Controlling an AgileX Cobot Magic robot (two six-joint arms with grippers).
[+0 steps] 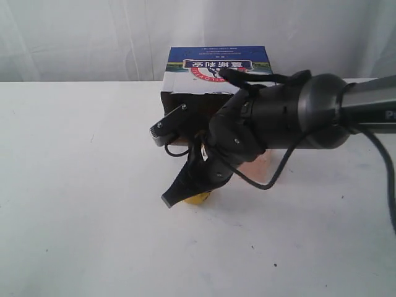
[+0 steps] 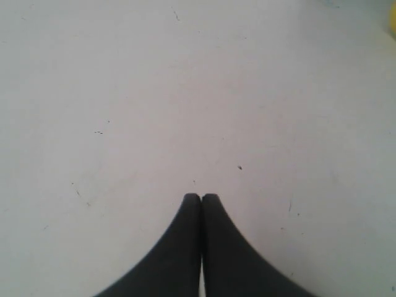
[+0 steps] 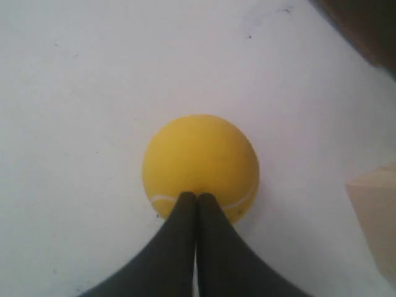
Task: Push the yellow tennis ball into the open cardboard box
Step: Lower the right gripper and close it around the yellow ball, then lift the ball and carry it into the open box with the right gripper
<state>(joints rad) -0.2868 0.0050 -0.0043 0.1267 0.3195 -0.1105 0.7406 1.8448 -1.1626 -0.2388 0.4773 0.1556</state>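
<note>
The yellow tennis ball (image 3: 199, 162) rests on the white table, its white seam showing near my fingers. My right gripper (image 3: 197, 197) is shut with nothing held, and its tips touch the ball's near side. In the exterior view only a yellow sliver of the ball (image 1: 199, 198) shows under the right gripper (image 1: 168, 201), a short way in front of the open cardboard box (image 1: 216, 68). The box's dark corner (image 3: 365, 25) lies beyond the ball. My left gripper (image 2: 201, 197) is shut over bare table and does not show in the exterior view.
A pale wooden cube (image 3: 374, 210) stands beside the ball, mostly hidden behind the right arm (image 1: 297, 111) in the exterior view. The white table (image 1: 74, 185) spreads wide to the left and front. A white curtain hangs behind the box.
</note>
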